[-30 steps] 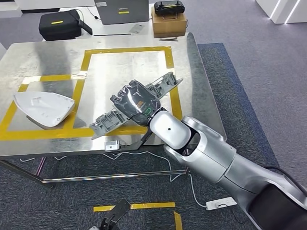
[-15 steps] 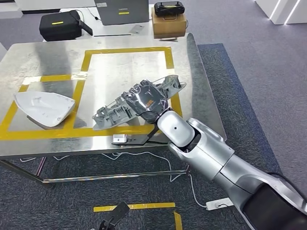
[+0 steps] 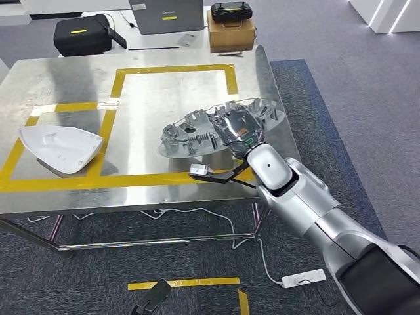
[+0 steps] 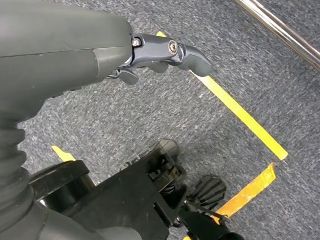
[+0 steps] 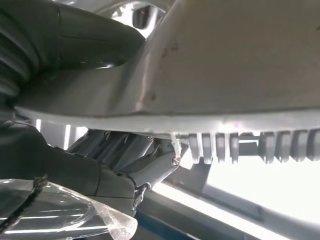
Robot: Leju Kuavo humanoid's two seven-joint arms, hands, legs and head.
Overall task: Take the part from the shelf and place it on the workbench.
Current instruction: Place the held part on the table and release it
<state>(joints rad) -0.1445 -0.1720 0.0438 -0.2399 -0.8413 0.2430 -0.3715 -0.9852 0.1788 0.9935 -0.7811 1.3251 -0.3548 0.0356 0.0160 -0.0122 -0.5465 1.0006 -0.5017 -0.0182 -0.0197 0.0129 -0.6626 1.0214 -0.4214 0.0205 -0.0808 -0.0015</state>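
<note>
1. The grey ribbed part (image 3: 218, 128) is held by the right hand (image 3: 241, 131), which grips it from above near its right end; in the right wrist view the part's pale underside (image 5: 234, 75) lies directly against the fingers (image 5: 124, 150).
2. The part is carried just above the steel workbench (image 3: 64, 85), over the right-hand yellow tape line (image 3: 241, 141) and near the bench's right edge; whether it touches the surface cannot be told.
3. Its long axis runs roughly left to right, reaching from the hand toward the bench's middle, so a plain lowering is judged to be called for.
4. The left hand (image 4: 166, 52) hangs over the carpet, holding nothing, fingers loosely extended.
5. A white shell (image 3: 59, 149) lies well apart on the left.
6. The writing on the grey laptop (image 3: 166, 14) behind the bench is too small to be read.
</note>
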